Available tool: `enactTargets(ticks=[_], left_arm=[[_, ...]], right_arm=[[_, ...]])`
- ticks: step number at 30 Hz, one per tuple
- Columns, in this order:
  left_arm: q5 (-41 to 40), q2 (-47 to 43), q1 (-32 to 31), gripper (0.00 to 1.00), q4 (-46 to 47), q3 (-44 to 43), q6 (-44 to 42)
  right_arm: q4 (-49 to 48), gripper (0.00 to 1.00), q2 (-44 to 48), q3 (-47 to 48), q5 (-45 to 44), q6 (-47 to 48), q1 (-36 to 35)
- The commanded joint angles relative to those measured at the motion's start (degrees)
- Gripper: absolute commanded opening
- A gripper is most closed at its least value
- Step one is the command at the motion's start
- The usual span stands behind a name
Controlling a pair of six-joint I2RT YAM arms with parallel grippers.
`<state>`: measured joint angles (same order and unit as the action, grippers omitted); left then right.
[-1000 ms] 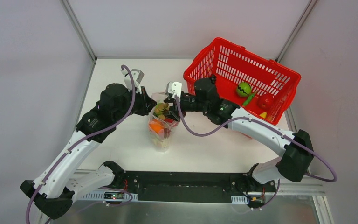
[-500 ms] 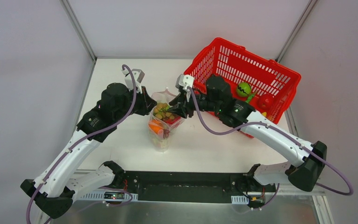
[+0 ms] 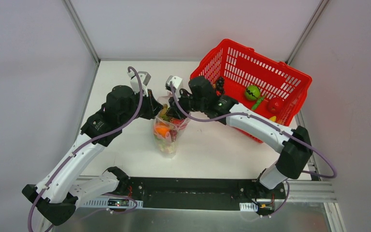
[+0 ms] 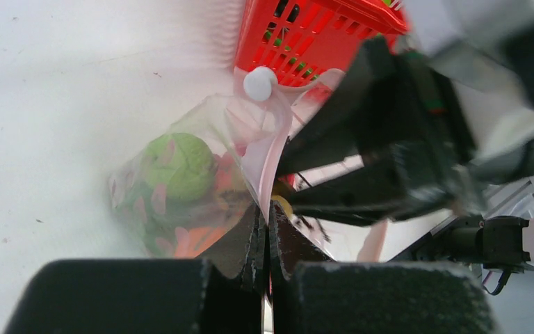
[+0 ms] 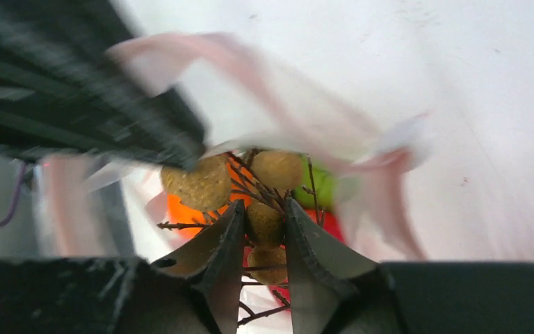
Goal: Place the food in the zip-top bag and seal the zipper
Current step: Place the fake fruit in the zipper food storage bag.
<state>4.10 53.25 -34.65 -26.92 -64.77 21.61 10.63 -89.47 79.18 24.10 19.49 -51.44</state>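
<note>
Bag [image 3: 167, 144] is standing upright on the bench [image 3: 125, 145], mid-field, with its mouth facing up and gaping. Food [image 3: 170, 137] is sitting inside it, brown round pieces [image 3: 162, 130] uppermost, with red and green showing through the film beside and below them.

Left tool [image 3: 154, 107] is touching the bag's left mouth edge; jaw state is not resolving from above. Right tool [image 3: 178, 115] is pointing down into the mouth from the right, its fingers hiding behind film and wrist.

Basket [image 3: 251, 55] is sitting at the bench's far right corner, behind the right arm. It is carrying a green fruit [image 3: 252, 92] and a red fruit [image 3: 275, 104] near each other by its right wall.
</note>
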Motion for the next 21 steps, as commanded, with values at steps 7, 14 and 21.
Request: enactTargets(ticks=[7,14,21], left_arm=[[2.14,-1.15,-0.06,0.0,2.38,-2.71,-0.67],[-2.38,-1.49,-0.01,0.0,1.43,-2.52,-0.6],[-5.65,-1.45,0.02,0.0,-0.24,-3.15,-0.41]], right_arm=[[-1.88,0.31,-4.58,4.86,-24.87,-4.99,-2.02],[11.97,0.34,-0.72,8.42,-14.42,2.47,-4.06],[-0.86,0.44,12.34,-2.88,-4.75,0.81,-4.04]])
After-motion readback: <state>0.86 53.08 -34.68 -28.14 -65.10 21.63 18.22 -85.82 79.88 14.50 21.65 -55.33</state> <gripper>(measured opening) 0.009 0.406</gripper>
